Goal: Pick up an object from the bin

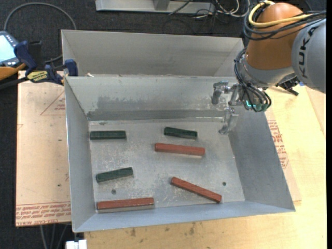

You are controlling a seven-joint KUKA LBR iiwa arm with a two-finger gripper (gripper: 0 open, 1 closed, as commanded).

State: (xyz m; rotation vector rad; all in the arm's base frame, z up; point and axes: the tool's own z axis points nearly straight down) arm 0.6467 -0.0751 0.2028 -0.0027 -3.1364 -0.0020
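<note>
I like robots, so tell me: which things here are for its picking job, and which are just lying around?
For the job:
- gripper
- grey metal bin
- three dark green flat bars
- three red-brown flat bars

Just lying about, outside the bin:
- black cable loop
- grey metal rail
- tangled cables

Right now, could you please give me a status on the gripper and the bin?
Gripper by the bin's right wall, nothing seen in it. Nearest: short dark green bar, long red-brown bar below it. Four other bars apart, none in the way.
</note>
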